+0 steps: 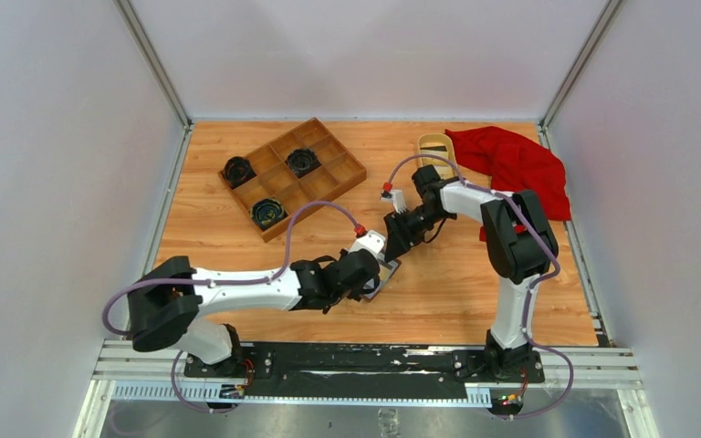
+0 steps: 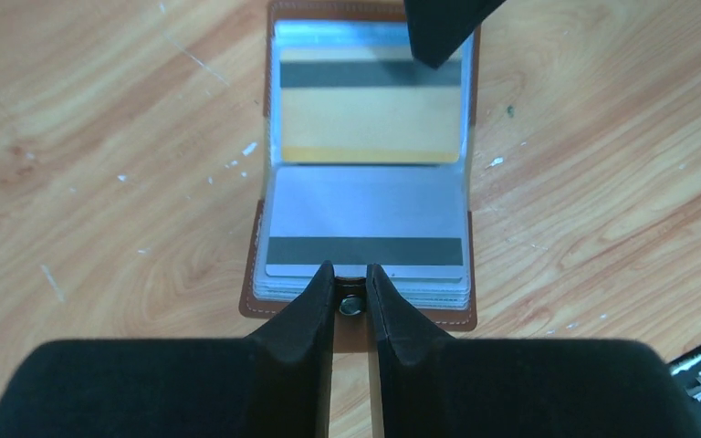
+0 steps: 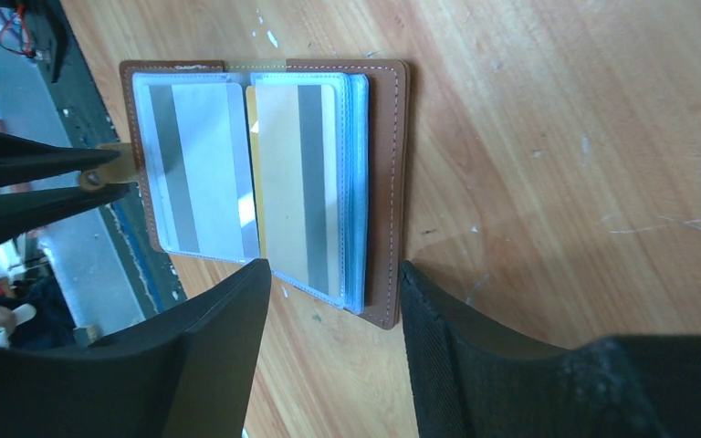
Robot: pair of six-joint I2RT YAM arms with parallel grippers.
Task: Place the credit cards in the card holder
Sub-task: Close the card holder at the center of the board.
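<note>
The brown card holder is open, its near half lifted off the wood table. A silver-grey credit card with a dark stripe sits in its near pocket. A gold card sits in the far pocket. My left gripper is shut on the holder's snap tab at the near edge. My right gripper is open, its fingers either side of one corner of the far half. One right fingertip shows above the gold card. From above, both grippers meet over the holder.
A wooden compartment tray with dark round items stands at the back left. A yellow oval dish and a red cloth lie at the back right. The black rail runs along the near edge.
</note>
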